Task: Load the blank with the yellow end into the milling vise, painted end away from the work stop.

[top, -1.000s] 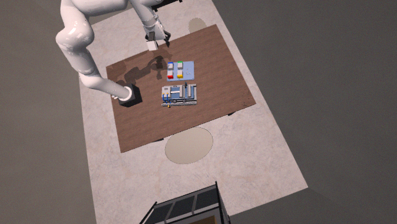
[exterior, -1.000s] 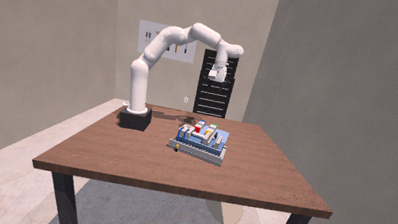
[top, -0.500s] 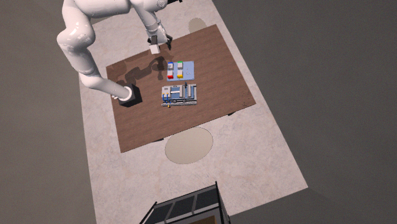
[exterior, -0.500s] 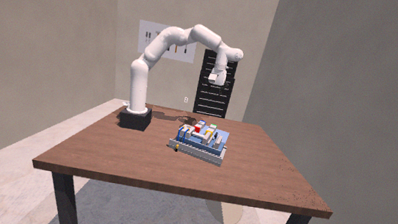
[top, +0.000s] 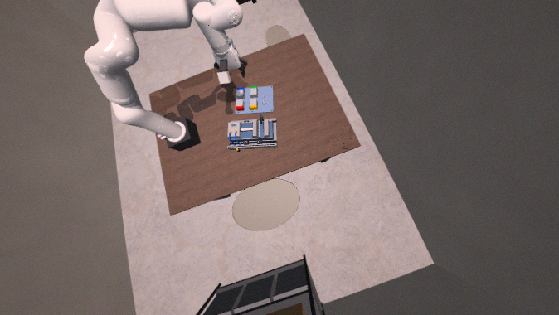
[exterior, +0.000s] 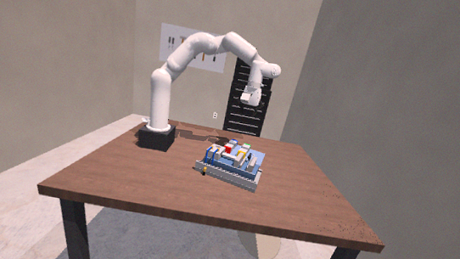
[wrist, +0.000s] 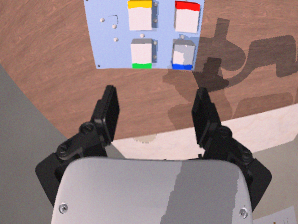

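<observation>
Four white blanks lie in two rows on the light blue infeed plate (top: 267, 99) (wrist: 103, 23). The blank with the yellow end (top: 253, 104) (exterior: 241, 153) (wrist: 140, 15) lies in the row next to the vise, beside the red-ended blank (top: 240, 104) (wrist: 186, 16). The green-ended blank (top: 253, 90) (wrist: 141, 52) and the blue-ended blank (top: 240, 92) (wrist: 182, 55) lie in the far row. The vise (top: 252, 132) (exterior: 232, 162) stands empty between its jaws, hoses on its left block. My gripper (top: 230, 70) (exterior: 250, 106) (wrist: 156, 98) is open and empty, high above the table's back edge, beyond the plate.
The arm's black base (top: 182, 133) (exterior: 156, 136) stands on the brown table (top: 249, 182) (exterior: 189, 192) left of the vise. A dark rack (exterior: 242, 120) stands against the wall behind the gripper. The vise sits on a grey raised plate (exterior: 226, 176).
</observation>
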Available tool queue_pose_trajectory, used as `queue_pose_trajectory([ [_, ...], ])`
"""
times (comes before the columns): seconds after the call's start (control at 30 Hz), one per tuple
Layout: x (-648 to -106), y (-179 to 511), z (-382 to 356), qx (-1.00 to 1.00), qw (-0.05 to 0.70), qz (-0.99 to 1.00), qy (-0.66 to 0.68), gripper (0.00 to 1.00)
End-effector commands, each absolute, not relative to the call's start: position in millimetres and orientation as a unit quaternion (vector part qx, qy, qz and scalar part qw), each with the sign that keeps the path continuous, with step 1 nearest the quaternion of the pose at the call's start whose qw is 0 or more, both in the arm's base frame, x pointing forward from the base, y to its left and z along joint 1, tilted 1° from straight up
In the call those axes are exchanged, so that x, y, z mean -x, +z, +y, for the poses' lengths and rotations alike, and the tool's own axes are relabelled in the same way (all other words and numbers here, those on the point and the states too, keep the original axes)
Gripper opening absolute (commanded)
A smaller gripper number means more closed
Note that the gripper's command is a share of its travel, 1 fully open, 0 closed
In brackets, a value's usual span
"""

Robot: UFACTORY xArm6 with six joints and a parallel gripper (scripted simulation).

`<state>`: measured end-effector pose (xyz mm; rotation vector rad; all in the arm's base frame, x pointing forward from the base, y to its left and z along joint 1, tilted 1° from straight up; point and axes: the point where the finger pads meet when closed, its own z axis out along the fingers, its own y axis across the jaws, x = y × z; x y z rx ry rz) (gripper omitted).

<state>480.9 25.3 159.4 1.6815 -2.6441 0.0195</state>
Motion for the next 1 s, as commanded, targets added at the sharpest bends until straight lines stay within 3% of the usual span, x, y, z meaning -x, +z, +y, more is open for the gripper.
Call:
queue_pose_trajectory([
  [0.0, -484, 139, 18, -0.536, 0.003, -0.844, 0.007, 0.79],
  [0.97, -493, 60, -9, -0.536, 0.003, -0.844, 0.007, 0.79],
])
